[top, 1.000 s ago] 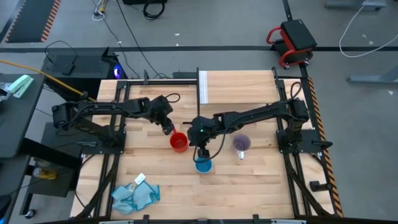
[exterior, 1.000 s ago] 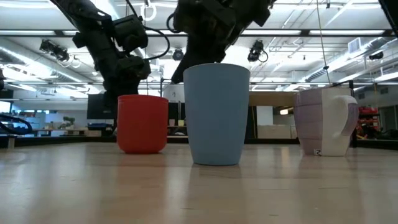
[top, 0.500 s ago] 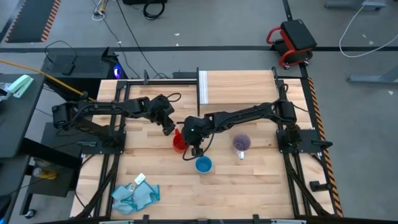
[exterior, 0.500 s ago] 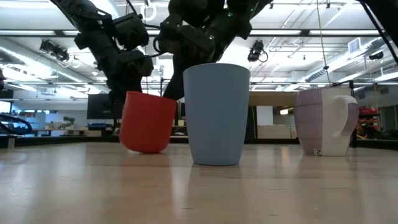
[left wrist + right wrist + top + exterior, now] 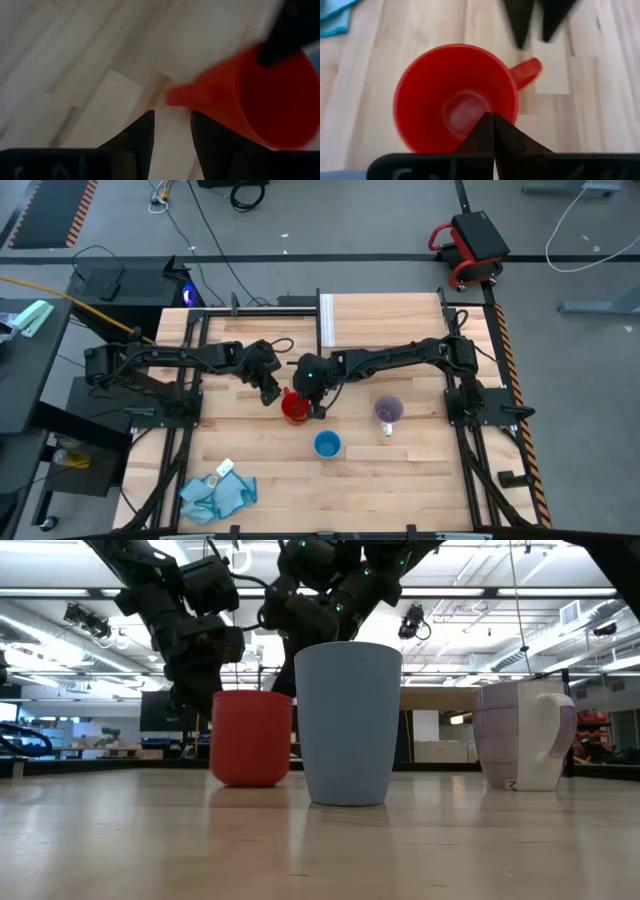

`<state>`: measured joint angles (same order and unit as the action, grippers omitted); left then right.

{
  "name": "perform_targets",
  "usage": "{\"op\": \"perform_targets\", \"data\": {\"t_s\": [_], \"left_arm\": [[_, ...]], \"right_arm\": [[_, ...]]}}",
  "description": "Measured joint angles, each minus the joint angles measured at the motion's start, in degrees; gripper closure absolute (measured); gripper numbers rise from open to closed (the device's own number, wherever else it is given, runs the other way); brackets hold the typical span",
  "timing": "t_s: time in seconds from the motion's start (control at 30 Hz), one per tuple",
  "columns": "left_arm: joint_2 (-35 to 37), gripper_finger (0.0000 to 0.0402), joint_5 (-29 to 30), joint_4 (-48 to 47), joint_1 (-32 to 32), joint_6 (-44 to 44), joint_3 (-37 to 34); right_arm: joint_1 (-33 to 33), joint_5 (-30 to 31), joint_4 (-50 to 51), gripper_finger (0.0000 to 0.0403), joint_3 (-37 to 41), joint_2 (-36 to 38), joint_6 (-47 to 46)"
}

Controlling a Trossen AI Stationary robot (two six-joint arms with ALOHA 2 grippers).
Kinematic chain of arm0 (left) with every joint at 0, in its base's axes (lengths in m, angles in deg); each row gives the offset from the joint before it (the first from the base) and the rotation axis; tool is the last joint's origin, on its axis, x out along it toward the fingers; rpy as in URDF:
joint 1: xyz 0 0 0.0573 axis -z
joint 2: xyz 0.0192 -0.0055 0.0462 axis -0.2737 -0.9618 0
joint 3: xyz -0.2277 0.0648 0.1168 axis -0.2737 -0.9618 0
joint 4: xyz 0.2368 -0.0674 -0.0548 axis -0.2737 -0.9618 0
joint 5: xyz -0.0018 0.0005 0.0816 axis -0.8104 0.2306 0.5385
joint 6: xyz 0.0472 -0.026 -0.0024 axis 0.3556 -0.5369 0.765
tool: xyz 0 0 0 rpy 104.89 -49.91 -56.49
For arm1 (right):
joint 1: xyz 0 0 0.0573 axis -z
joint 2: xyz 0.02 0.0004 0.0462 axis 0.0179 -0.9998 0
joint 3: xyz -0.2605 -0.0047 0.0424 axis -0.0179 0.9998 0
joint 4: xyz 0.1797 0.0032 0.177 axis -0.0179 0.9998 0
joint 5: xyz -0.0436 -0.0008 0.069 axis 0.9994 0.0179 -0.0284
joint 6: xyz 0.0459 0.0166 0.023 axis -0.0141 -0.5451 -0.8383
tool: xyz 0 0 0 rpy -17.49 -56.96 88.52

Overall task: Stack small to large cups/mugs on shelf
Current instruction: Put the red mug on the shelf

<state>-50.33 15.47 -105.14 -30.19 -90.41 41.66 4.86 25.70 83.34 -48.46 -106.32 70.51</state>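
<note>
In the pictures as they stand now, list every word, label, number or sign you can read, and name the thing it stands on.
None can be read.
lilac mug: a small dark mark low on its side, too small to read.
red mug, blue mug: plain, no print.
light-blue cloth: a white tag, too small to read.

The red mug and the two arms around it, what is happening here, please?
Both arms are busy at the red mug, which stands upright on the wooden table. The right tool is directly over it with fingers together; the left tool sits beside its handle, fingers slightly apart. The blue mug and lilac mug stand untouched. The shelf holds nothing yet.
</note>
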Motion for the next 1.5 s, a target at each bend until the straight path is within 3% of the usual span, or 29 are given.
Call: {"op": "perform_targets", "data": {"t_s": [0.6,0.83,0.97,1.2,1.5], "left_arm": [[0.0,0.0273,2.4,0.3,7.5,-3.7,0.0],[0.2,0.0277,4.2,0.2,3.7,-2.8,0.0],[0.2,0.0273,4.8,0.1,0.1,-0.7,0.0],[0.2,0.0273,4.6,-0.1,-4.8,4.2,0.0],[-0.3,0.0264,1.4,1.0,-6.5,7.0,0.0]], "right_arm": [[2.0,0.2,1.0,0.0403,0.0,0.9,2.0],[-0.9,5.9,6.6,0.0403,0.0,6.5,1.9],[-3.7,6.0,10.2,0.0403,0.0,9.2,-0.7],[-6.6,5.9,15.0,0.0403,0.1,7.8,-4.5],[-4.2,6.0,16.0,0.0403,3.1,6.6,-8.1]]}}
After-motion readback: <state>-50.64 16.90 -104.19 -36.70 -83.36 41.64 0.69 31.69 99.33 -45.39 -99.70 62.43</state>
